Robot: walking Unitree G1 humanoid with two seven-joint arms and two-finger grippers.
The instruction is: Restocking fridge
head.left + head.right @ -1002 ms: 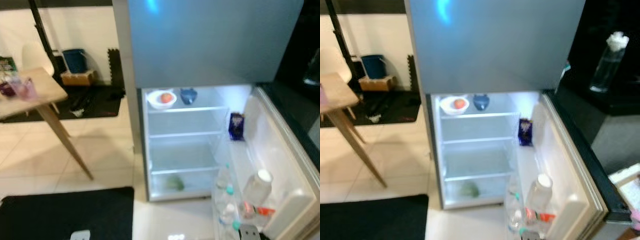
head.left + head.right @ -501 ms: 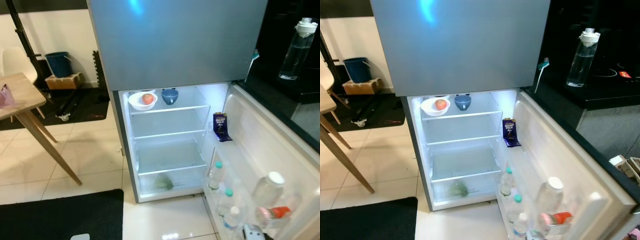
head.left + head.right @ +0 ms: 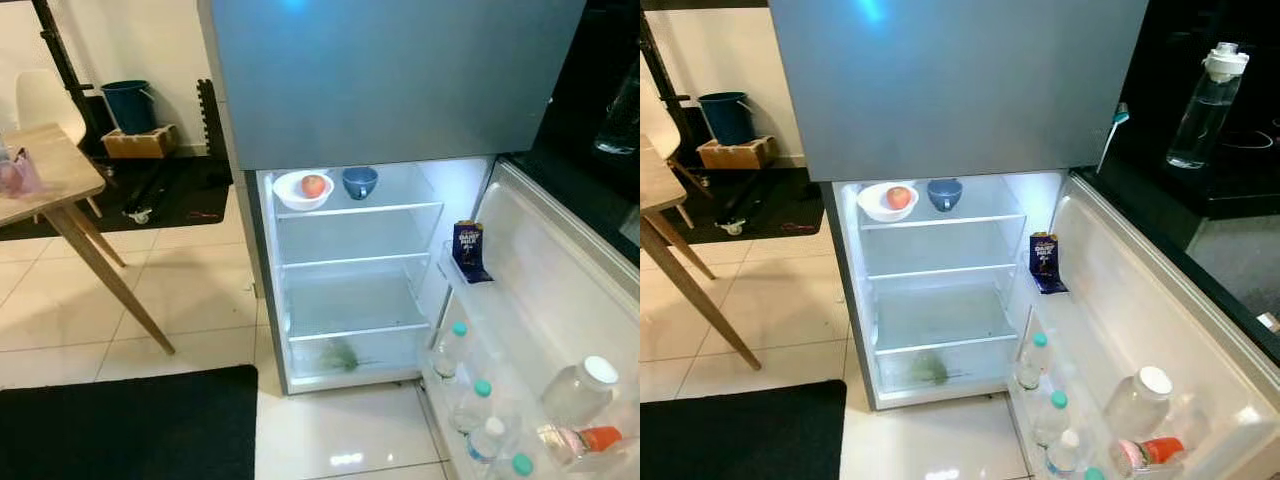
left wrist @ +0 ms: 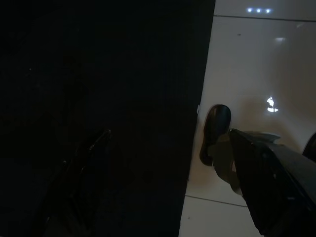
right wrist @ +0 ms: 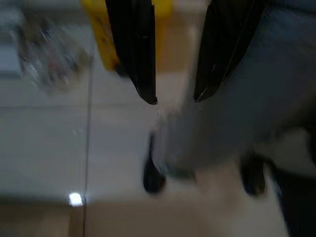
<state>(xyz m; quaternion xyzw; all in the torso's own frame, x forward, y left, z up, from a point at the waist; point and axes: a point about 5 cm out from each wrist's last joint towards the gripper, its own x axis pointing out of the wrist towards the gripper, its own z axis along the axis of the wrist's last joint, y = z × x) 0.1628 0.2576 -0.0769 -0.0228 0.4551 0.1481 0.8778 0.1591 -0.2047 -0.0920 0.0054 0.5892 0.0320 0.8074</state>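
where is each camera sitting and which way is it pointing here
Left eye, right eye: on the head, looking forward and down into the open fridge; both share the white bowl, blue cup and door bottles.
Left wrist: on the hanging left arm, aimed at the black mat and tiled floor.
Right wrist: along the right gripper, open, towards the blurred floor.

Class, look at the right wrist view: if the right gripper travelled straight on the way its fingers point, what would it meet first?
Most likely the pale tiled floor below the right gripper; nothing visibly lies between, though blur makes depth uncertain.
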